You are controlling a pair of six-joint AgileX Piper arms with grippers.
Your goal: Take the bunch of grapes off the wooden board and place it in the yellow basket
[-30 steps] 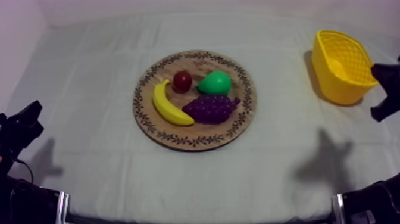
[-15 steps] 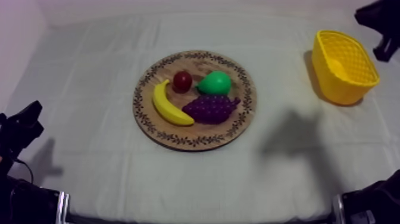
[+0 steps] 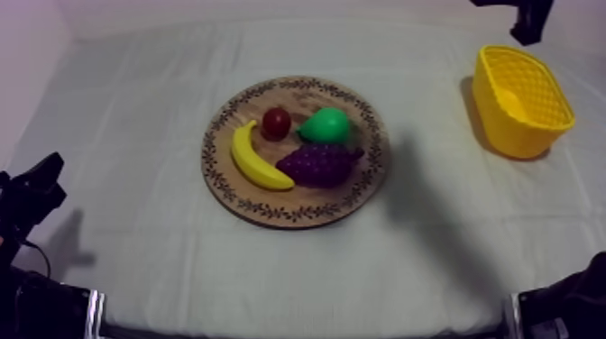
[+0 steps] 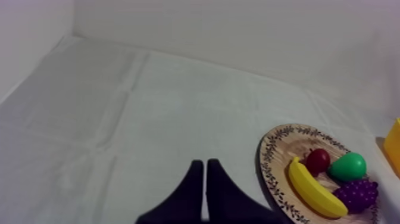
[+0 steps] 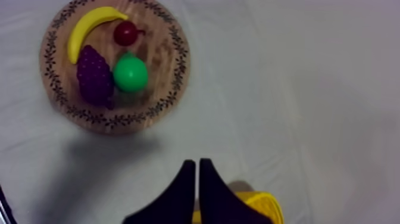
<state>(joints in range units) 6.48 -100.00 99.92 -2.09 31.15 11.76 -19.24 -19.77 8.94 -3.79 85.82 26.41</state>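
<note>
You see the board [image 3: 298, 214] midway on the tabletop [image 3: 135, 117], the basket [image 3: 523, 99] well to its right. On the board, grapes [image 3: 317, 165] lie before the pear [image 3: 326, 125], the banana [image 3: 255, 158] at their left.

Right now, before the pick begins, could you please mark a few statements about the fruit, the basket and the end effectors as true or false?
1. The bunch of grapes lies on the wooden board. True.
2. The banana is in the yellow basket. False: it lies on the board, beside the grapes.
3. The right end effector is shut on the grapes. False: it is shut on nothing, over the basket's rim, apart from the board.
4. The pear sits beside the small red fruit on the board. True.
5. The left end effector is shut on nothing. True.
</note>
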